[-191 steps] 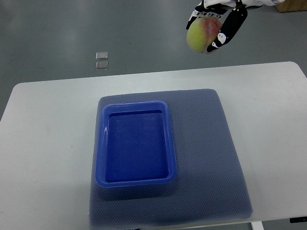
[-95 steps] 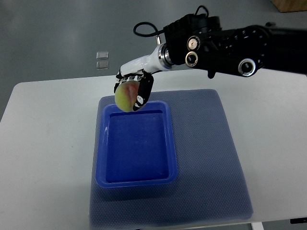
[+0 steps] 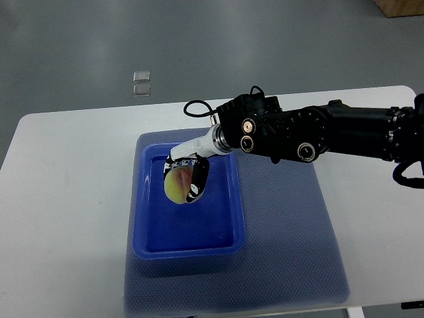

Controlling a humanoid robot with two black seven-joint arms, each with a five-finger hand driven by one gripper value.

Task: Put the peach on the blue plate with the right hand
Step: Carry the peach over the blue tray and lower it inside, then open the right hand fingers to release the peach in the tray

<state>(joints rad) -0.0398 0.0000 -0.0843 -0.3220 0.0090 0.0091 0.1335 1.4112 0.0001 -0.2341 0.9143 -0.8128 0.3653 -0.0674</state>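
Note:
The peach [image 3: 176,185], yellow-green with a red blush, is held in my right hand [image 3: 185,179]. The fingers are curled around it. The hand hangs over the inside of the blue plate [image 3: 225,238], a deep rectangular blue tray, toward its far left part. I cannot tell whether the peach touches the tray floor. The black right arm [image 3: 318,132] reaches in from the right edge across the table. The left arm does not show.
The blue plate sits on a grey-blue mat [image 3: 291,232] on a white table [image 3: 59,199]. Two small clear objects [image 3: 141,83] lie on the grey floor beyond the table's far edge.
My right hand has come from high at the far right, moved left and down with the peach, and now sits low inside the blue plate.

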